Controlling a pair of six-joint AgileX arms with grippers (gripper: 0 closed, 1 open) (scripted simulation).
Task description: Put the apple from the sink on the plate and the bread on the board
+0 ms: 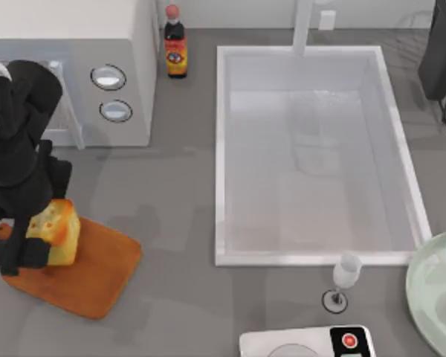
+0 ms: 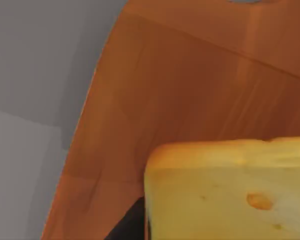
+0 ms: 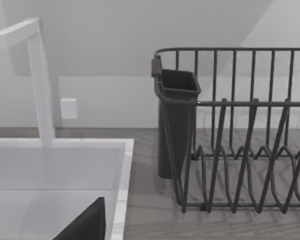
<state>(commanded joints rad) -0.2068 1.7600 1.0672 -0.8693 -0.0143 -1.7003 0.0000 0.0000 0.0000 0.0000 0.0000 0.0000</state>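
My left gripper is shut on the bread, a golden-yellow loaf with a toasted top. It holds the loaf at the left end of the orange-brown board. In the left wrist view the bread sits close over the board. I cannot tell whether the loaf rests on the wood. The white sink has nothing in its basin. The apple is out of view. The mint-green plate lies at the right edge. My right arm is out of the top view, off to the front right.
A dark sauce bottle stands behind the sink's left corner, beside a white appliance. A wine glass stands in front of the sink, with a white device at the front edge. A dark dish rack stands right of the sink.
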